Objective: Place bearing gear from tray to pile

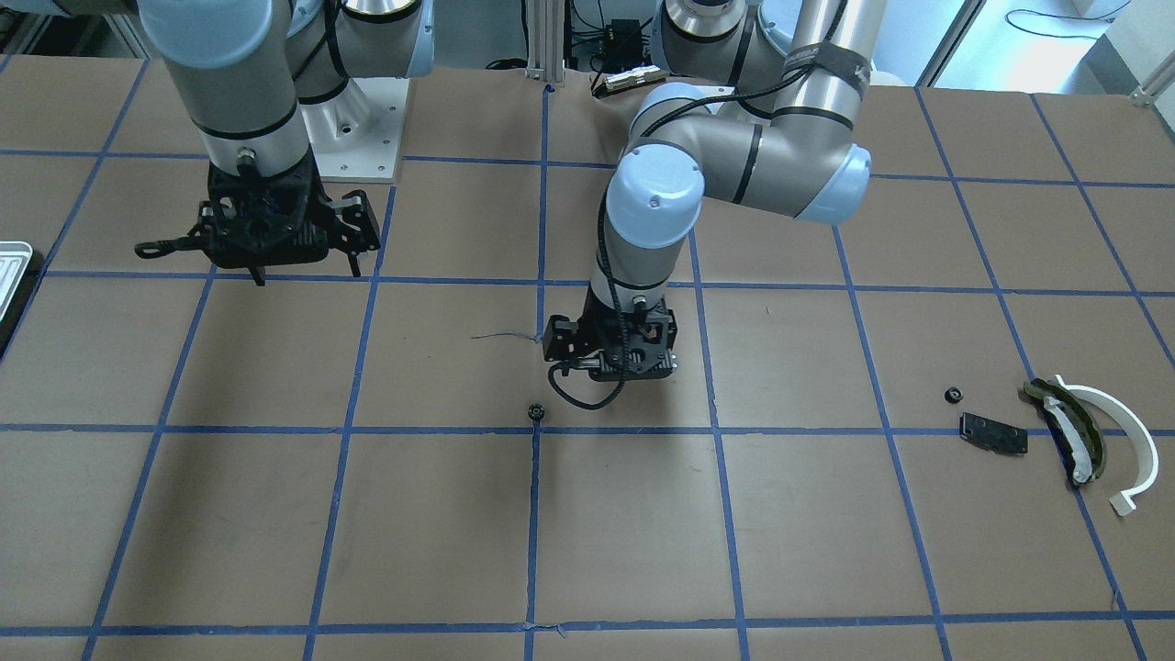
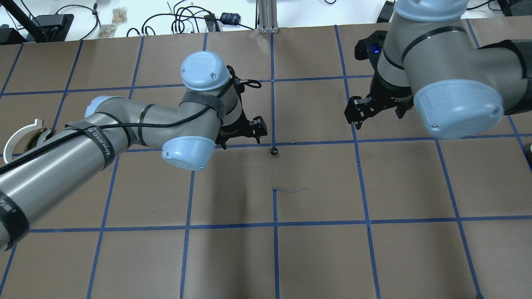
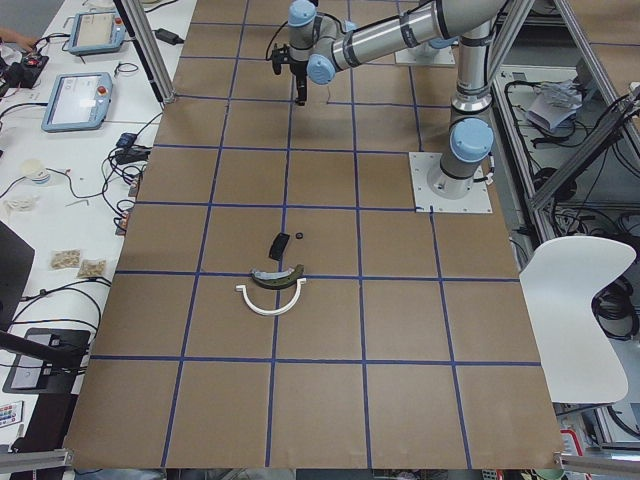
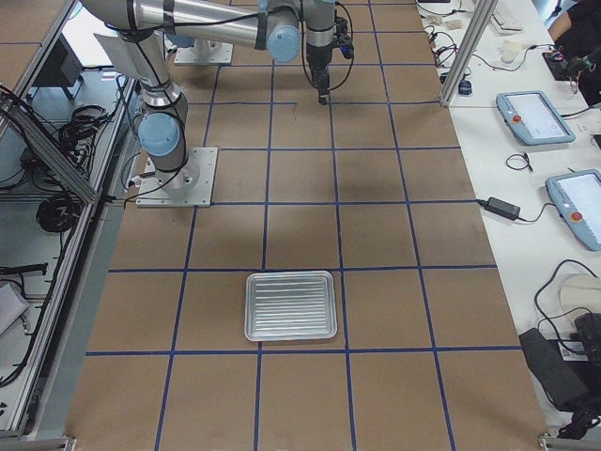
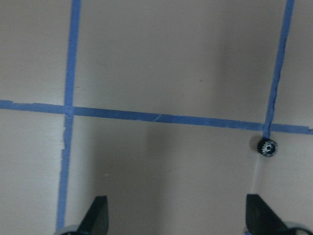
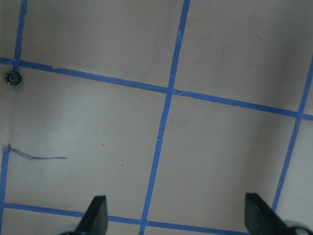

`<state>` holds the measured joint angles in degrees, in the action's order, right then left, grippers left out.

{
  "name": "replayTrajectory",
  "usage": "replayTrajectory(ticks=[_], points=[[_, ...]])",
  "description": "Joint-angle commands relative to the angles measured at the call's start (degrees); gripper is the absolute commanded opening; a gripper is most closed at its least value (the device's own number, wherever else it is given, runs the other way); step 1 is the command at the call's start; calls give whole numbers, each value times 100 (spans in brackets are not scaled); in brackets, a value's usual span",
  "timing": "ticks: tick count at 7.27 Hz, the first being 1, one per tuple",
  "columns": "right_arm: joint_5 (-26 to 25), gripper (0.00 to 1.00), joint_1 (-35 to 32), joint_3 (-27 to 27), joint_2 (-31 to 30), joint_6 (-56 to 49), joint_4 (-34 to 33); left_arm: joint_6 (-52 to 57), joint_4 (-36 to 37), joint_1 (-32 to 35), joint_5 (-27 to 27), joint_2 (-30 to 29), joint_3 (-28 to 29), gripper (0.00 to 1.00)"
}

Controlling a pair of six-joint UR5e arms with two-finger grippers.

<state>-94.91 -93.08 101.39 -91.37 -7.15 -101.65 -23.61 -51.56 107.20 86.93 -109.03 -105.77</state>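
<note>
A small black bearing gear [image 1: 536,412] lies on the brown table at a blue tape crossing; it also shows in the overhead view [image 2: 273,151] and both wrist views [image 5: 267,147] [image 6: 11,77]. My left gripper [image 1: 610,367] [image 2: 243,133] hovers close beside it, open and empty, with the gear off to one side of its fingers [image 5: 257,215]. My right gripper [image 1: 307,271] [image 2: 376,114] is open and empty, well away. The silvery tray [image 4: 290,305] [image 1: 11,271] looks empty. The pile holds a white arc [image 1: 1120,431], an olive-and-white curved piece [image 1: 1069,431] and a black plate [image 1: 993,433].
A second small black gear [image 1: 953,396] lies next to the black plate. A thin stray wire [image 2: 291,190] lies on the table near the middle. Blue tape lines grid the brown surface. Cables and tablets sit beyond the far table edge.
</note>
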Motion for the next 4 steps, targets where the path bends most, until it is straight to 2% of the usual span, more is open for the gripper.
replayTrajectory(ticks=[1,3,4], points=[[-116,100,45,-609,-179,570,907,-407,749,459,43,-722,99,100],[-81,100,36,-489,-214,749,858,-539,762,530,174,-1102,476,100],[-81,100,36,-489,-231,1063,918,-574,718,565,445,-1138,521,100]])
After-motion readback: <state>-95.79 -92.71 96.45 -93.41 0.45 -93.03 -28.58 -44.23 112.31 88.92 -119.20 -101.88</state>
